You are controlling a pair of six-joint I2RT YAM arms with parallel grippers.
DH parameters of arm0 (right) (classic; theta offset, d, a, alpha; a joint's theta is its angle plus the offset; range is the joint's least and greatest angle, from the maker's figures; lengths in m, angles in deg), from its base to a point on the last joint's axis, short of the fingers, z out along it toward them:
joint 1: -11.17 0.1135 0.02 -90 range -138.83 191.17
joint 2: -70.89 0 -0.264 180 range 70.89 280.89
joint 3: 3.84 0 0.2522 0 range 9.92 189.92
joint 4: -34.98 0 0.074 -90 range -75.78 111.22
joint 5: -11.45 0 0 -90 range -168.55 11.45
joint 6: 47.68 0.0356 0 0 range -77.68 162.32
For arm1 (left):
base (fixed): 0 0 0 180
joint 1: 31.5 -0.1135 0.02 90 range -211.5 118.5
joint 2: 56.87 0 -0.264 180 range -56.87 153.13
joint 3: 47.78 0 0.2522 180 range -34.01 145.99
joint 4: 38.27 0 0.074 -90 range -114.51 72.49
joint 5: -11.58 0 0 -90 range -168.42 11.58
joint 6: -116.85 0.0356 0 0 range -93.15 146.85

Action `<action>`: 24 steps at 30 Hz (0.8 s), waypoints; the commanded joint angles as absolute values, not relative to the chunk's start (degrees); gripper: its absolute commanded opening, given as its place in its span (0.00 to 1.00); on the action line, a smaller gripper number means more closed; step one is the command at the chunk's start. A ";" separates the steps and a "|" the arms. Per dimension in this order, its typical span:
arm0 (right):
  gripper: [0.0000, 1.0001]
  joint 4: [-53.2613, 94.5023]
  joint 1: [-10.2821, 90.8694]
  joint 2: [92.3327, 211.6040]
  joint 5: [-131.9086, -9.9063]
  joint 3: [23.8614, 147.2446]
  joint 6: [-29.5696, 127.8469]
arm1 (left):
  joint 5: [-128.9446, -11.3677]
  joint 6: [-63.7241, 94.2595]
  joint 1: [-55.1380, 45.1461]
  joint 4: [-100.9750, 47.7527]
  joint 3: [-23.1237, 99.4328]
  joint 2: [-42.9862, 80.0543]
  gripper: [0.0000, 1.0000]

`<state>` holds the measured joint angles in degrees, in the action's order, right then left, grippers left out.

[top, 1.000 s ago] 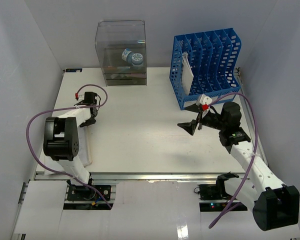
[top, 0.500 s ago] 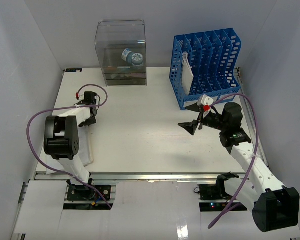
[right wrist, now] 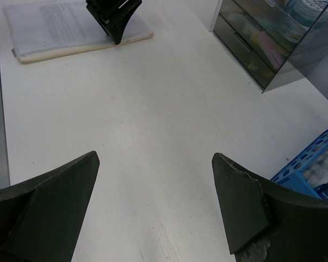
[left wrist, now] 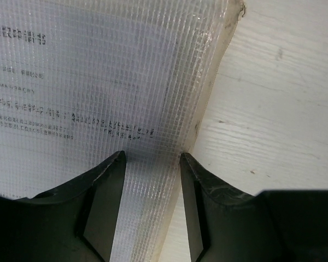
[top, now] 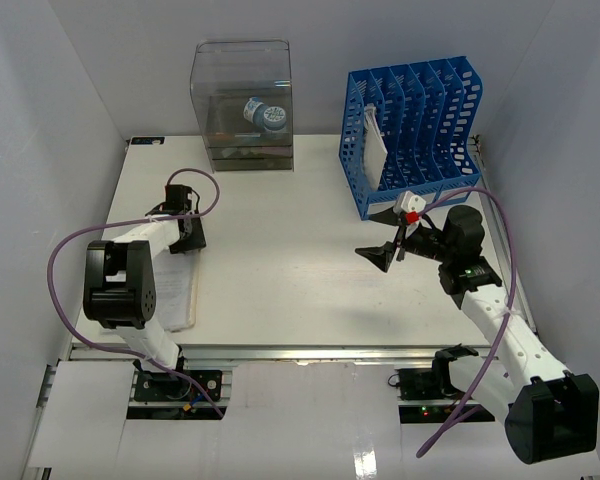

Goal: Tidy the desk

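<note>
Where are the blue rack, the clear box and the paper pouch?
Blue file rack (top: 425, 120): top view, slotted dividers.
Clear drawer box (top: 240, 80): top view, front wall.
Mesh document pouch (left wrist: 98, 82): left wrist view, printed middle.

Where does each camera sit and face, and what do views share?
Top external: above and behind, looking down on the desk, drawer box, file rack; left pincer and right pincer show.
Left wrist: at the wrist, facing down at a mesh document pouch; left pincer open.
Right wrist: low, facing across the desk toward that pouch; right pincer open.
Shared: right wrist and top both show the left pincer at the pouch.
</note>
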<state>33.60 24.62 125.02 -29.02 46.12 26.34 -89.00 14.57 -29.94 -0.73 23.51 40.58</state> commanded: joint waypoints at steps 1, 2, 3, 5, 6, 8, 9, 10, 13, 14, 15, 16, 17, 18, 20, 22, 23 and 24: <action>0.90 36.22 24.17 125.03 -28.10 45.51 25.36 | -81.09 17.07 -29.65 -2.27 22.90 39.45 0.56; 0.90 36.20 24.17 125.03 -28.19 45.51 25.32 | -80.11 17.31 -29.65 -2.44 22.68 39.11 0.56; 0.90 36.16 24.17 125.03 -28.27 45.49 25.25 | -79.12 17.59 -29.65 -2.72 22.46 38.63 0.56; 0.90 36.14 24.17 124.96 -28.17 45.43 25.11 | -76.06 18.41 -29.65 -3.61 22.05 37.41 0.59; 0.90 36.08 24.17 125.04 -28.07 45.44 25.17 | -75.58 18.99 -29.65 -3.80 21.96 36.63 0.65; 0.90 36.11 24.17 125.21 -27.83 45.46 25.05 | -72.24 20.26 -29.65 -4.03 22.03 35.01 0.98; 0.90 36.06 24.17 125.31 -27.73 45.43 25.00 | -71.61 20.70 -29.65 -4.00 22.16 34.59 0.98; 0.90 36.02 24.17 125.39 -27.65 45.43 24.96 | -71.35 21.16 -29.65 -3.88 22.25 34.37 0.98; 0.90 35.98 24.17 125.52 -27.57 45.43 24.80 | -72.27 22.43 -29.65 -3.51 22.21 34.46 0.98; 0.90 35.98 24.17 125.48 -27.57 45.44 24.74 | -72.78 22.65 -29.65 -3.42 22.01 34.78 0.98; 0.90 35.98 24.17 125.53 -27.57 45.48 24.69 | -73.60 22.74 -29.65 -3.41 21.77 35.12 0.97; 0.90 35.98 24.17 125.58 -27.60 45.49 24.66 | -74.68 22.72 -29.57 -3.47 21.49 35.51 0.95; 0.90 35.98 24.17 125.64 -27.67 45.42 24.65 | -76.07 22.52 -29.37 -3.61 21.17 35.98 0.92; 0.90 35.97 24.17 125.66 -27.74 45.34 24.57 | -77.22 22.34 -29.16 -3.78 21.08 36.34 0.88; 0.90 35.89 24.09 125.87 -27.66 45.34 24.57 | -80.53 21.96 -28.43 -4.14 20.92 37.21 0.76; 0.90 35.81 24.12 126.06 -27.75 45.34 24.45 | -84.44 21.79 -27.64 -4.43 21.04 38.53 0.68; 0.90 35.81 24.17 126.17 -27.75 45.34 24.39 | -86.09 21.84 -27.08 -4.64 21.10 39.03 0.66; 0.90 35.81 24.13 126.26 -27.79 45.38 24.35 | -87.46 21.92 -26.42 -4.69 21.26 39.44 0.62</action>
